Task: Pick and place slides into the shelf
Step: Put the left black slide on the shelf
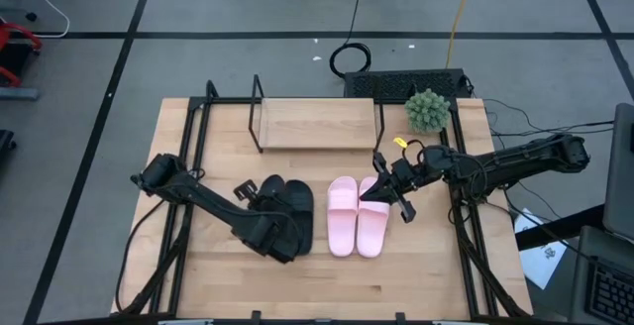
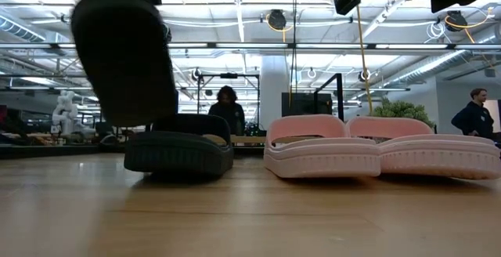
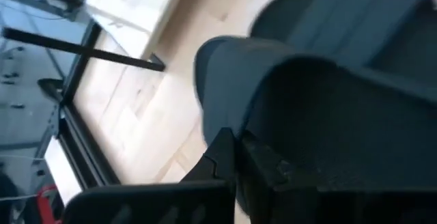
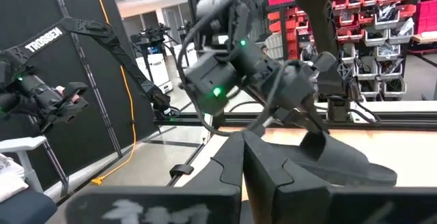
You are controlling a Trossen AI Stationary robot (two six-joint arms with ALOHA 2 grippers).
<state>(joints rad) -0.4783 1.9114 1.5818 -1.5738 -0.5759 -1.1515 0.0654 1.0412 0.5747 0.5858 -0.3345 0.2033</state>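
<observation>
Slides first: from where I'm sitting, the left gripper (image 1: 269, 234) has one black slide (image 2: 125, 49) pinched and hoisted off the table, hanging toe-down or heel-down (can't tell which) in the low view, while its mate, the second black slide (image 2: 178, 143), sits flat on the wood right under and beside it. So the left claw reads as closed on that shoe; the left wrist camera is basically filled with dark strap and sole right against the fingers. The pink pair (image 1: 355, 216) is lying side by side just across from the black ones, long axes pointing toward the shelf (image 1: 315, 122). The right gripper (image 1: 389, 194) hovers just over the outer edge of the pink pair, up off the table, and its fingers are together. Here's what matters for my next move, I think: the shelf sits ahead of the left claw and off toward the right arm's side, well apart from it, at the far end of the table, with the pink pair about as close to it as the black ones. The shelf board runs crosswise, so I'd guess the lifted slide has to be levelled out and carried forward with its long axis pointing into the rack. Left arm already has the load, so it's the one to go.
</observation>
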